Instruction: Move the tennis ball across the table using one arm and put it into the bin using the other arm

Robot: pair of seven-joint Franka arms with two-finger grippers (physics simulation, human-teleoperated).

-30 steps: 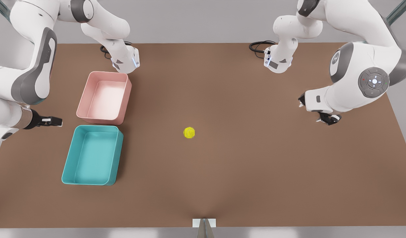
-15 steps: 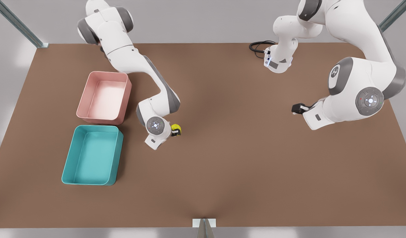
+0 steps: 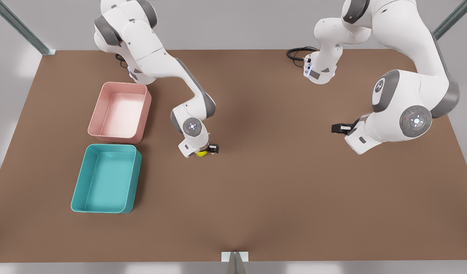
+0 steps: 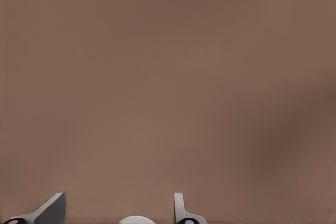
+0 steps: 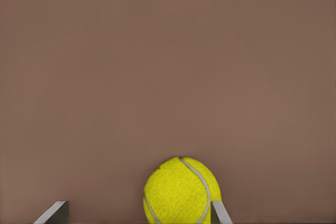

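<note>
The yellow-green tennis ball (image 3: 201,153) lies on the brown table (image 3: 279,190) near its middle, mostly hidden under the wrist of the arm at the front view's left. That arm carries my right gripper (image 3: 210,150). In the right wrist view the right gripper (image 5: 137,203) is open and low over the table, with the tennis ball (image 5: 181,190) between its fingers and against one fingertip (image 5: 219,212). The teal bin (image 3: 106,179) stands empty at the front view's left. My left gripper (image 3: 337,128), on the arm at the front view's right, waits open (image 4: 118,198) over bare table.
A pink tub (image 3: 119,112) of like size stands just behind the teal bin. Black cables (image 3: 296,53) lie by the arm base at the back right. A small white mount (image 3: 234,257) sits at the table's near edge.
The arm at the front view's left swung in from the table's left edge to the ball. The ball now lies slightly left of where it was. The other arm's gripper shifted a little leftward.
</note>
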